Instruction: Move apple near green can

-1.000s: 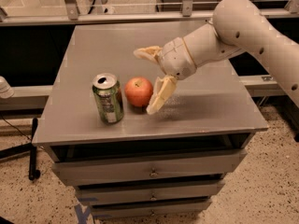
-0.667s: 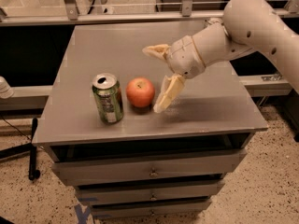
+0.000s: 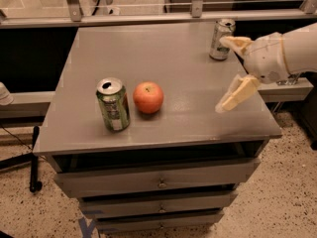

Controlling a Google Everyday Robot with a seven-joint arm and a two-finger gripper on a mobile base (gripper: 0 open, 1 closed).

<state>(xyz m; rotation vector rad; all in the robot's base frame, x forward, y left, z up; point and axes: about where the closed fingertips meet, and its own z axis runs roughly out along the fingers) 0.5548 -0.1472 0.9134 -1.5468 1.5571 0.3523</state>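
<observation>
Looks pretty much done to me. The apple (image 3: 148,97) is sitting on the desk (image 3: 163,53) just beside the green can (image 3: 113,104), on the can's right. There's only a thin sliver of desk between them, and I can't quite tell whether they touch. Both are toward the front left, and the can is upright with its silver top facing up. The gripper (image 3: 221,74) is well apart from both, hovering over the right side of the desk with its two pale fingers spread wide and nothing between them. So the apple is free and resting on its own. Judging from that, the "near" part is satisfied, and all that's left is for the arm to clear off, if even that. As for labels, not much luck. The green can has a whitish patch on its side, but I can't make out any brand or lettering on it. There's a second, paler can (image 3: 220,38) at the back right corner, close to the upper finger, and its markings are unreadable too. The drawers (image 3: 158,180) under the desk are plain, with no writing.
</observation>
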